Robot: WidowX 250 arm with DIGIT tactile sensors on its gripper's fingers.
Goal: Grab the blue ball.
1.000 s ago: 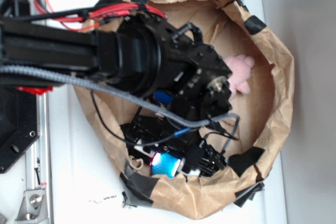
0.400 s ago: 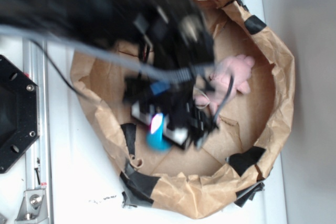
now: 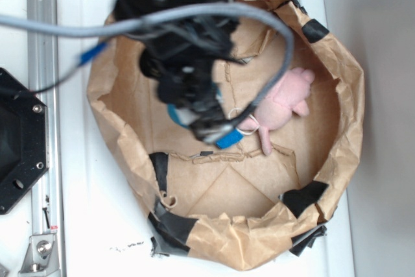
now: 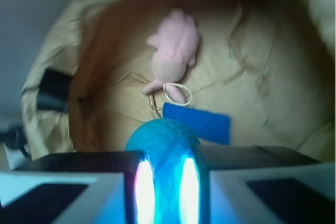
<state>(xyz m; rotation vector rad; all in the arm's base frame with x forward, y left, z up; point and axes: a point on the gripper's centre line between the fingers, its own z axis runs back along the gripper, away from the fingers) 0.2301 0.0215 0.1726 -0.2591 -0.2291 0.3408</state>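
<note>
The blue ball [image 4: 163, 136] is a teal, dimpled sphere squeezed between the two lit pads of my gripper [image 4: 164, 169], which is shut on it. From the exterior view only a teal sliver of the ball [image 3: 172, 113] peeks out under the black gripper [image 3: 192, 113], which hangs over the left middle of the brown paper bag [image 3: 347, 102]. The ball looks lifted off the bag's floor.
A pink plush toy [image 3: 284, 100] lies at the bag's right, also seen in the wrist view [image 4: 174, 50]. A flat blue sponge [image 3: 228, 139] rests beside its tail, just beyond the ball [image 4: 198, 121]. Crumpled bag walls [image 4: 50, 66] ring everything. A black mount plate [image 3: 18, 141] sits left.
The arm has swung from the bag's lower front edge up toward the upper left, carrying the ball with it. The sponge and plush are now uncovered.
</note>
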